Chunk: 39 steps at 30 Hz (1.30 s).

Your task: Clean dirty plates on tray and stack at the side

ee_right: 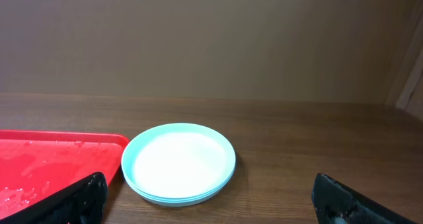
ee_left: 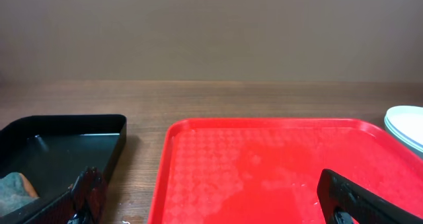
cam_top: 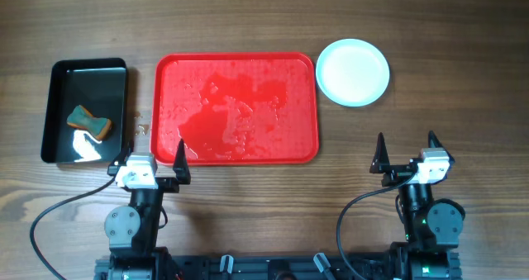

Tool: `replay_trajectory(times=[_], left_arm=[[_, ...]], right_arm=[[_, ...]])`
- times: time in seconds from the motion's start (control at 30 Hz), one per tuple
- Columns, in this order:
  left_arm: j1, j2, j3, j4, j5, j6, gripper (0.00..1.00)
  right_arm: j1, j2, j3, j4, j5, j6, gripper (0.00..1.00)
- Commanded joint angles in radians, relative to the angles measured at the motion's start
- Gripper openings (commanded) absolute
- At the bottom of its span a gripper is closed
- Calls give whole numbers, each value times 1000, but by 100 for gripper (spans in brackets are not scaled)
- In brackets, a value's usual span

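Seen from overhead, you have a wooden counter (cam_top: 463,131) with the large red tray (cam_top: 237,106) lying flat at its centre, long side left to right. The tray's bed shows wet patches and droplets, and nothing stands on it. The plates (cam_top: 353,72) sit stacked on the counter at about 2 o'clock from the tray's centre, just beside its far right corner but not touching it. In the right wrist view you can make out layered pale aqua rims under a plain white top face. At 9 o'clock a smaller glossy black tray (cam_top: 58,106) lies just beside the red one, and a green and orange sponge (cam_top: 89,123) rests in its near half. The left fingers (cam_top: 180,152) are at 7 o'clock, spread wide apart and holding nothing. One tip lies over the red tray's near left corner, the other by the black tray's near right corner. The right fingers (cam_top: 380,152) are at 4 o'clock — also spread wide and empty, over bare counter, well apart from the plates.
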Motion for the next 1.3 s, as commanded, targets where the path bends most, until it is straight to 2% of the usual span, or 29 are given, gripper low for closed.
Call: replay_trajectory(times=[0.0, 0.7, 0.83, 1.27], left_arm=[[-4, -11, -3, -11, -20, 5, 100], [-4, -11, -3, -10, -60, 5, 100], [-4, -11, -3, -6, -104, -48, 100], [-4, -11, -3, -7, -95, -10, 100]], right_arm=[[-7, -8, -1, 2, 14, -17, 100], [-7, -8, -1, 2, 14, -17, 100], [-7, -8, -1, 2, 14, -17, 100], [-7, -8, -1, 2, 14, -17, 100]])
